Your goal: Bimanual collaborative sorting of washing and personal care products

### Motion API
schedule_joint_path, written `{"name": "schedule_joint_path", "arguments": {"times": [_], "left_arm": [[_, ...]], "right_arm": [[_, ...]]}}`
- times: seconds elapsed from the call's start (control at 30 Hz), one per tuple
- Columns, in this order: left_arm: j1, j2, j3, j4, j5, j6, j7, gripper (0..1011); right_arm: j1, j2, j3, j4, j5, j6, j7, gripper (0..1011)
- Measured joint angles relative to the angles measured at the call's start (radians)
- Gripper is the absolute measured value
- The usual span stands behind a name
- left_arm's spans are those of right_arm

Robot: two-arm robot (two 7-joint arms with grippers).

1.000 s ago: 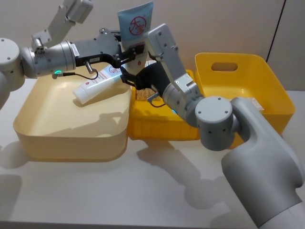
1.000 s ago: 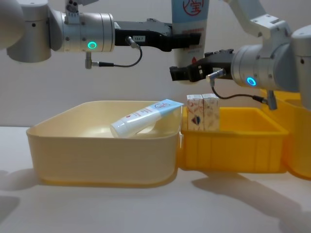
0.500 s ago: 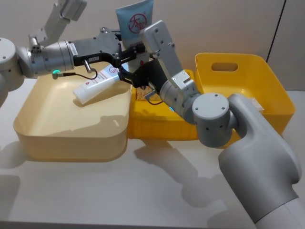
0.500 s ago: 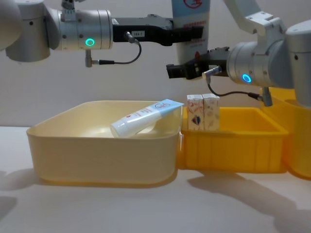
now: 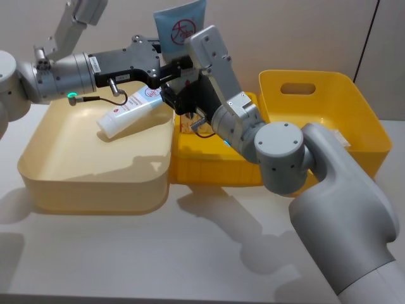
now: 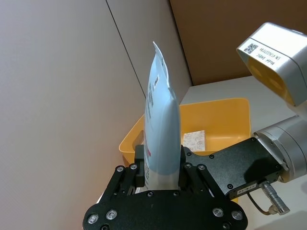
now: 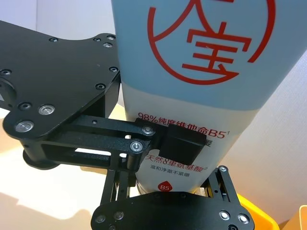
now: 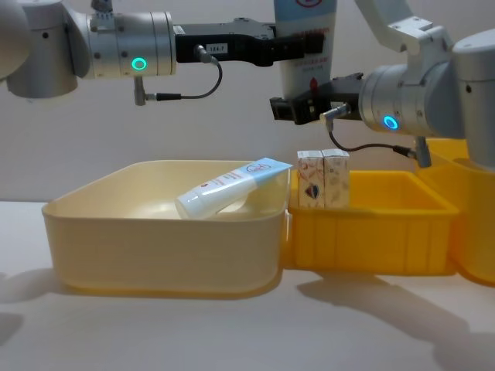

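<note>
Tube [image 8: 306,15] upright, clamped in left gripper [image 8: 304,48], right gripper [image 8: 283,108] at its base

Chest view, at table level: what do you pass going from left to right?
cream bin → tube lying in it → white cartons → small yellow bin → large yellow bin at the right edge

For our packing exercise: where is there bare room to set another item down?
Free: the floor of the cream bin in front of the lying tube; the yellow tray right of the cartons; the table in front of them. Crowded: above the bin-tray seam, where the left gripper and right gripper meet at the upright tube.
</note>
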Motion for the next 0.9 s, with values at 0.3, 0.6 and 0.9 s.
{"name": "schedule_joint_path", "arguments": {"times": [0.3, 0.6, 0.9], "left_arm": [[0.002, 0.002, -0.002, -0.005, -0.009, 0.004, -0.012, 351], [0.003, 0.002, -0.003, -0.008, -0.014, 0.006, -0.018, 352], [0.003, 0.003, -0.003, -0.009, -0.016, 0.006, -0.021, 352]], "right_arm": [[0.001, -0.001, 0.000, 0.001, -0.001, 0.000, 0.000, 672], [0.002, -0.001, 0.000, 0.002, -0.001, 0.000, 0.001, 672], [0.003, -0.002, 0.000, 0.003, -0.001, 0.000, 0.001, 672]]}}
